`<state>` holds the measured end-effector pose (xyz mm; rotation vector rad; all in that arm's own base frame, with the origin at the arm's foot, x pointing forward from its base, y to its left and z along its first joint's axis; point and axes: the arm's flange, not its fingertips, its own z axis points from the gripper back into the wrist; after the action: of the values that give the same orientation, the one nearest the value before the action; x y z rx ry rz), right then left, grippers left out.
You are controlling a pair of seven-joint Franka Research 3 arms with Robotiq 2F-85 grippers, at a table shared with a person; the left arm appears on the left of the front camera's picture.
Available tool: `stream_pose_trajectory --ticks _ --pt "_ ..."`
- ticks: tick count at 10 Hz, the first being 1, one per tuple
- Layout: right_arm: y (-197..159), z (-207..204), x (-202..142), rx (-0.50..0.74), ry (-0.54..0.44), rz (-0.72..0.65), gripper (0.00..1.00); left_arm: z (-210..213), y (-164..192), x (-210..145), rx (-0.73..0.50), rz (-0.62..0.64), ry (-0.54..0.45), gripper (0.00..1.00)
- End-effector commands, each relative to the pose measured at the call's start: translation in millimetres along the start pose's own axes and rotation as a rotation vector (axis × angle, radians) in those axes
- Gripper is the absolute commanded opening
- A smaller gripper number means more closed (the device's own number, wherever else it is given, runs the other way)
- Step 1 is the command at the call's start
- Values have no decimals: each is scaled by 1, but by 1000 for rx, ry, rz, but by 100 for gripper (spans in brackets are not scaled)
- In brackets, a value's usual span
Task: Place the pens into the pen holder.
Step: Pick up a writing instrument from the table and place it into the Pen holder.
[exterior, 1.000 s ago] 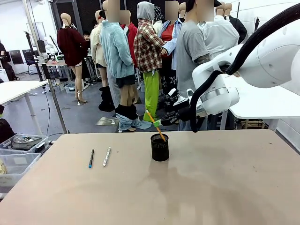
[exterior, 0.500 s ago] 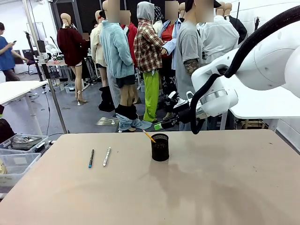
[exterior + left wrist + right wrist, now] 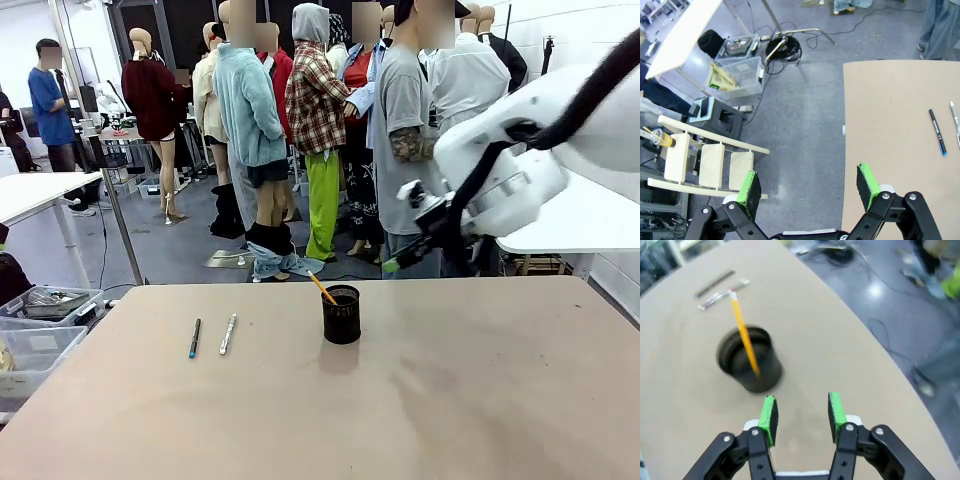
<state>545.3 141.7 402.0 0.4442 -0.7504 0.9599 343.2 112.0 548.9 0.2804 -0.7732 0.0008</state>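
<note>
My right gripper (image 3: pixel 802 417) hangs with its green pads apart and nothing between them. It is above the matte tan table (image 3: pixel 685 390), near the pen holder (image 3: pixel 750 362), a round black wire-mesh cup. A slim orange pencil (image 3: pixel 744 335) leans inside, rising past the rim. My left gripper (image 3: pixel 808 186) is spread wide and empty, one pad over grey floor, the other over the table's edge. Farther off lie a black pen (image 3: pixel 937 132) with a teal tip, its print too small to read, and just beside it a silver pen (image 3: pixel 955 120).
</note>
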Motion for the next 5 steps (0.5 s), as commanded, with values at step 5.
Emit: stream_pose_trajectory --ticks 5 --pt "-28 218 -82 -530 412 -529 52 0 -1 0 8 -11 4 100"
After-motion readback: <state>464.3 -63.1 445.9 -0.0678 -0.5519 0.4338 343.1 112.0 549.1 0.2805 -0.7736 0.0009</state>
